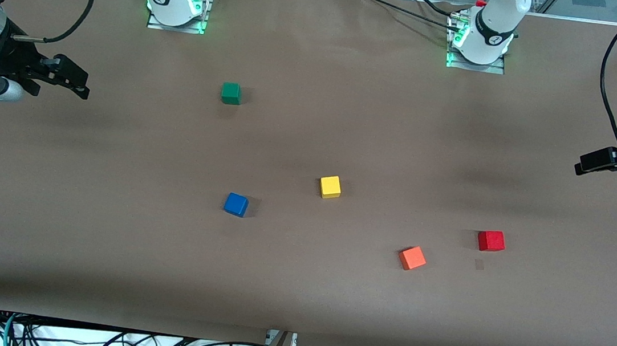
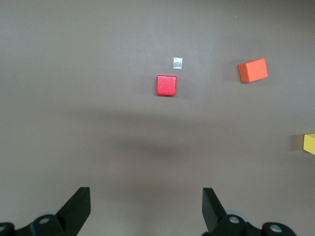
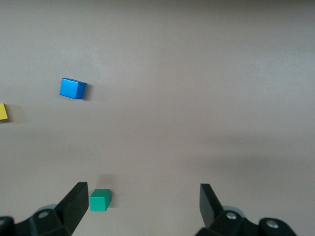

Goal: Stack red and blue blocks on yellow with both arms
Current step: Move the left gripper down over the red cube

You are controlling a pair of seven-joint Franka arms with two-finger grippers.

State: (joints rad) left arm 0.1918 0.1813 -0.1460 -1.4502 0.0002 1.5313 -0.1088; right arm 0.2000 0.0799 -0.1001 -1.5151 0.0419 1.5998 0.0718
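Fingers of both grippers spread wide, empty: red block (image 2: 167, 85) lies ahead of the left gripper (image 2: 146, 206), blue block (image 3: 73, 88) ahead and off-centre of the right gripper (image 3: 142, 204), yellow block (image 1: 330, 187) between them.

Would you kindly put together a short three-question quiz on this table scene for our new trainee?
1. True or false: the red block already rests on the yellow block.
2. Which cube lies nearest the robots' bases? A) orange cube B) green cube C) blue block
3. Fill in: both the left gripper and the right gripper have their fingers ____.

Key
1. False: every cube sits apart on the table, with nothing stacked.
2. B.
3. Open; neither holds anything, and each hangs above its own end of the table.
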